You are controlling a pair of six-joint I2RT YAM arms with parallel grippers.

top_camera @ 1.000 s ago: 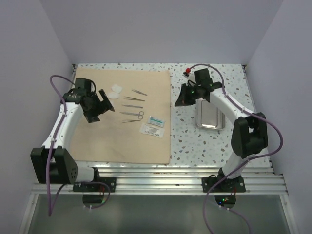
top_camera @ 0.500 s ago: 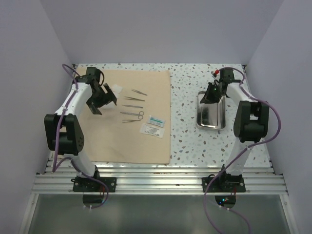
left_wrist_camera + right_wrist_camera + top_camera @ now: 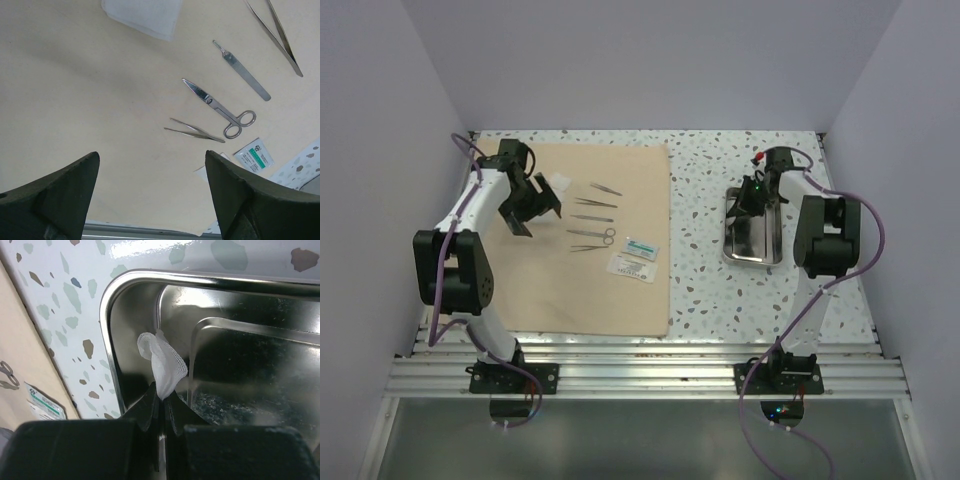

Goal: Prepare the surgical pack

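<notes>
The tan cloth (image 3: pixel 570 290) is laid flat on the speckled desk (image 3: pixel 705 210). All positions are noted against it.

The left arm (image 3: pixel 470 205) is reached over the cloth's far left part. The left jaws are spread wide, with nothing between them. In the left wrist view the left finger is seen above bare cloth, the right one partly over the white packet.

A white gauze pad (image 3: pixel 558 184) is seen on the cloth near its far edge, just right of the left jaws.

Five thin steel instruments are laid in a column on the cloth's middle, right of the pad. From far to near:
- long forceps (image 3: pixel 605 187)
- second forceps (image 3: pixel 595 203)
- flat handle (image 3: pixel 588 218)
- scissors (image 3: pixel 592 234)
- small tweezers (image 3: pixel 585 247)

The tweezers' joined end lies just beside the scissors' rings; contact cannot be told.

Two packets are placed by the cloth's right edge, just beside each other: a green-printed packet (image 3: pixel 642 247) and, nearer, a white packet (image 3: pixel 628 265).

The steel tray (image 3: pixel 760 245) is set on bare desk right of the cloth, well apart from it. The right jaws are pressed together on a small wad of gauze (image 3: pixel 162 362). The wad is held inside the tray at the corner facing the cloth's far right corner and is seen against the tray's inner wall. Whether the tray floor is touched cannot be told.
</notes>
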